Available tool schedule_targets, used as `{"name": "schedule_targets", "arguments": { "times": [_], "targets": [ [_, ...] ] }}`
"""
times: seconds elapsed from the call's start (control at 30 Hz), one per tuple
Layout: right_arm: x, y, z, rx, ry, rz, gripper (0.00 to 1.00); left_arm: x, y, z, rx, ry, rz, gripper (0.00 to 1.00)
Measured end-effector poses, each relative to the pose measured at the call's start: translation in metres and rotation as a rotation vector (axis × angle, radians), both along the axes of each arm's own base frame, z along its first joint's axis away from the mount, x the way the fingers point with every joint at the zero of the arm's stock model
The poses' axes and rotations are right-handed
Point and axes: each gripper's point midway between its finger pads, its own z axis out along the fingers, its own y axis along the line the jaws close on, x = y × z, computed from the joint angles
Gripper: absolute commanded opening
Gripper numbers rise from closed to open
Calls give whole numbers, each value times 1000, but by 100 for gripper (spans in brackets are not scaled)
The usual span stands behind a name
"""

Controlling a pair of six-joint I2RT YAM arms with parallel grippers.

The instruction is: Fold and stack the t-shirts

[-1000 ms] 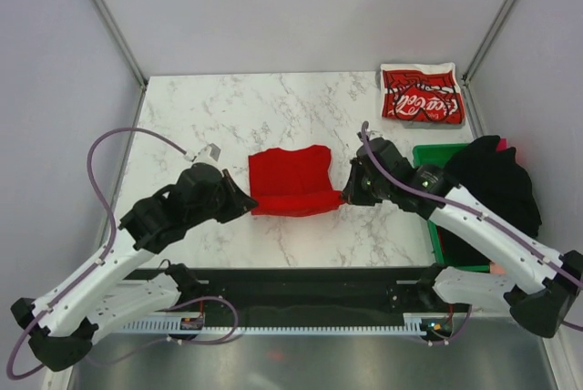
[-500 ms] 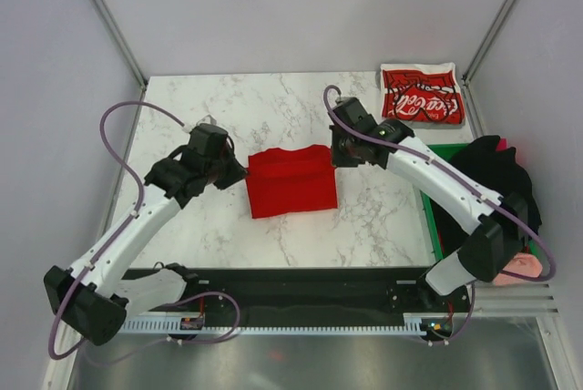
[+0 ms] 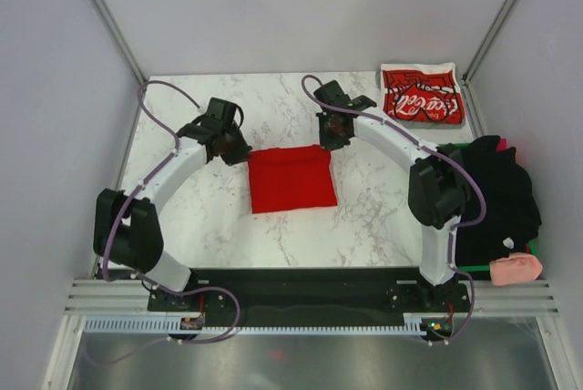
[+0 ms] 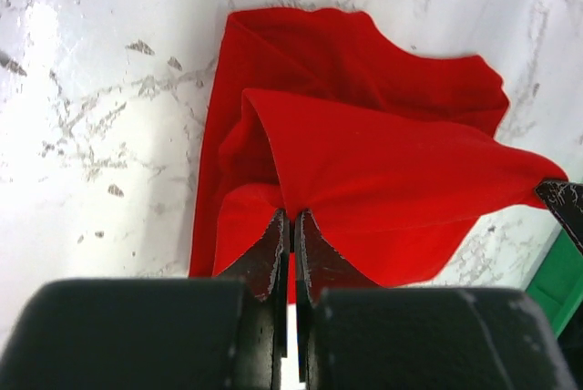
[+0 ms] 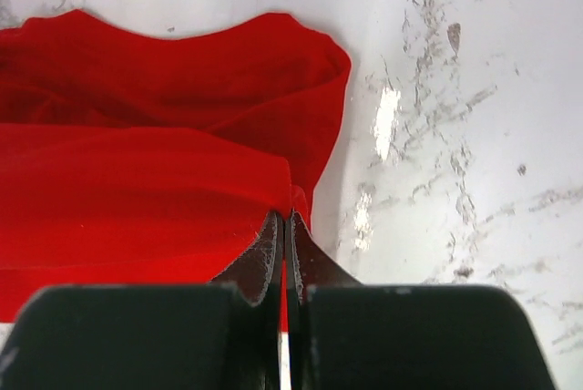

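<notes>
A plain red t-shirt [image 3: 291, 180] lies folded over in the middle of the marble table. My left gripper [image 3: 243, 154] is shut on its far left corner, and the cloth [image 4: 383, 180] rises to the pinch at my left gripper [image 4: 291, 219]. My right gripper [image 3: 325, 143] is shut on the far right corner, with red cloth [image 5: 137, 180] drawn up to my right gripper [image 5: 288, 219]. The upper layer sags between both grips over the lower layer. A folded red t-shirt with white Coca-Cola print [image 3: 420, 93] rests at the far right corner.
A green bin [image 3: 426, 153] stands at the right table edge, with a heap of black cloth [image 3: 496, 199] over it and a pink item [image 3: 516, 270] at its near end. Frame posts and grey walls bound the table.
Both grippers carried the shirt's near edge away from the arm bases to the far edge, folding the red shirt in half. Both arms are now stretched out farther.
</notes>
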Motion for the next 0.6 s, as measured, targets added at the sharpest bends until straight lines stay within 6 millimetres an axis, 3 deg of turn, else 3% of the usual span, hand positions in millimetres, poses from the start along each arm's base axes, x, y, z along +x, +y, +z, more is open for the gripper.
{"name": "schedule_targets", "arguments": {
  "times": [0.07,0.1,0.17,0.2,0.27,0.3,0.33,0.37,0.43,0.53,0.6],
  "targets": [
    [8,1,-13,-7,19,3,0,12,1,-14,7,29,4,2],
    [12,1,-19,-10,25,3,18,16,1,-19,6,39,5,3],
    [21,1,-32,-14,43,1,45,28,2,-34,10,66,8,16],
    [26,-1,-36,-18,46,-4,53,33,4,-42,15,82,9,24],
    [41,-5,-46,-20,56,-16,76,48,7,-55,19,113,3,66],
    [50,-8,-49,-18,59,-26,91,58,9,-60,20,124,-4,80],
    [61,-12,-51,-12,53,-39,96,75,9,-63,9,127,-7,92],
    [71,-17,-51,-9,47,-49,98,93,10,-65,0,121,-9,99],
    [86,-30,-49,4,34,-73,98,126,11,-63,-24,104,-9,100],
    [92,-50,-37,55,8,-92,98,146,20,-46,-30,63,-3,100],
    [81,-56,-30,111,-2,-76,98,147,23,-30,-31,34,-3,100]
  ]
}}
